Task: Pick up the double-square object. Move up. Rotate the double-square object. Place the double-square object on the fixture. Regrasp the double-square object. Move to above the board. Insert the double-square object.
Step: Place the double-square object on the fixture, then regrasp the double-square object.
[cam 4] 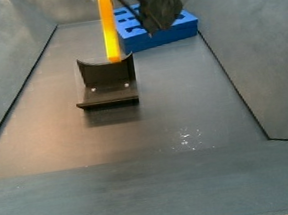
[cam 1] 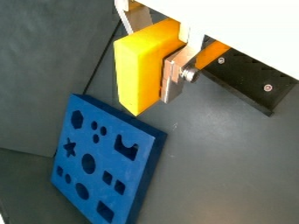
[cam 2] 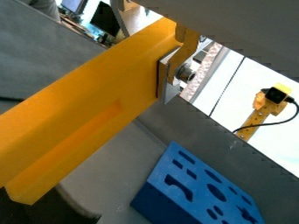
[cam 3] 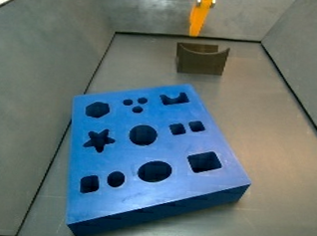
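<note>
My gripper [cam 1: 155,72] is shut on the double-square object [cam 1: 140,74], a long yellow-orange bar that also shows in a wrist view [cam 2: 82,131]. One silver finger [cam 1: 176,77] presses its side; the opposite finger is hidden behind it. In both side views the bar [cam 3: 200,14] [cam 4: 108,26] hangs upright from the gripper [cam 4: 146,3], right over the notch of the dark fixture [cam 3: 201,57] [cam 4: 107,81]. I cannot tell whether its lower end touches the notch. The blue board [cam 3: 153,150] [cam 4: 163,26] lies flat, apart from the fixture.
The board shows in both wrist views [cam 1: 100,162] [cam 2: 205,192], below the gripper and off to one side. A dark part of the fixture with screws [cam 1: 251,79] lies beside the fingers. Grey sloping walls [cam 3: 64,75] [cam 4: 241,55] enclose the floor.
</note>
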